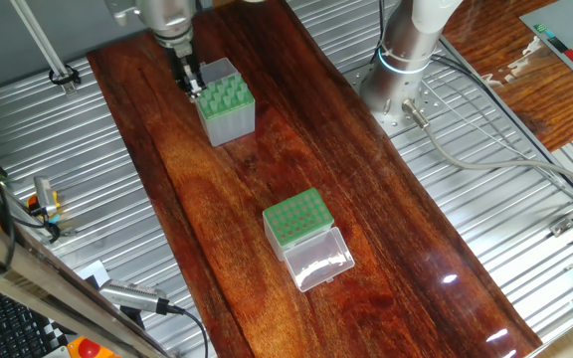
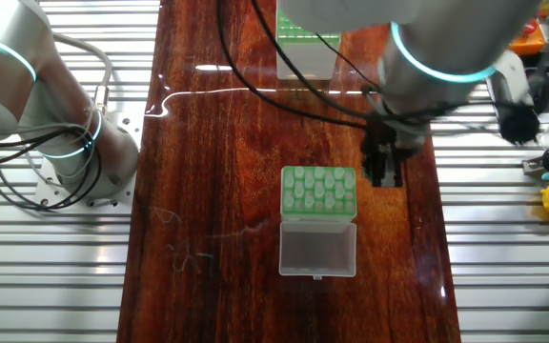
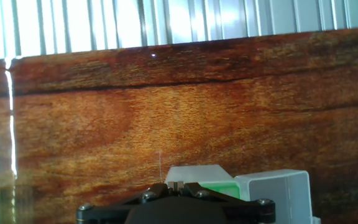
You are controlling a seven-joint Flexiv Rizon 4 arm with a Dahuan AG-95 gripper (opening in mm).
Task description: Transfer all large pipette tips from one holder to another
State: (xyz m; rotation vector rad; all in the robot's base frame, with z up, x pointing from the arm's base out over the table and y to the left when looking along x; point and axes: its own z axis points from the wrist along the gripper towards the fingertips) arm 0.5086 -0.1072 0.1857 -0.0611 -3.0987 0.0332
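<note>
- Many tips (image 1: 229, 96) stand in rows in the green top plate of the tall holder (image 1: 229, 119), near the far end of the table (image 1: 267, 169). They look pale and slightly greenish, and only their round collars show clearly.
- One fixed view shows the short box (image 1: 296, 221) well apart from the tall holder, nearer the camera. Its green plate is dotted with dark holes and its clear lid (image 1: 318, 261) lies open in front of it.
- The other fixed view looks down more steeply on the tall holder (image 2: 319, 214). There the tips (image 2: 319, 189) read as whitish rings, and a clear panel (image 2: 317, 248) lies flat against its near side.
- In that same view the arm hides most of the short box (image 2: 308, 48), leaving only a strip of green and a pale wall.
- The hand view shows mostly wood, with a grey-white corner of the tall holder (image 3: 272, 193) and a sliver of green low in the frame.
- The gripper (image 1: 191, 84) hangs just beside the tall holder, at its edge and not over the plate; the other fixed view puts the gripper (image 2: 385, 176) at the same side.
- In the hand view the gripper (image 3: 176, 184) looks clenched, its fingertips meeting at a thin seam with nothing visible between them.
</note>
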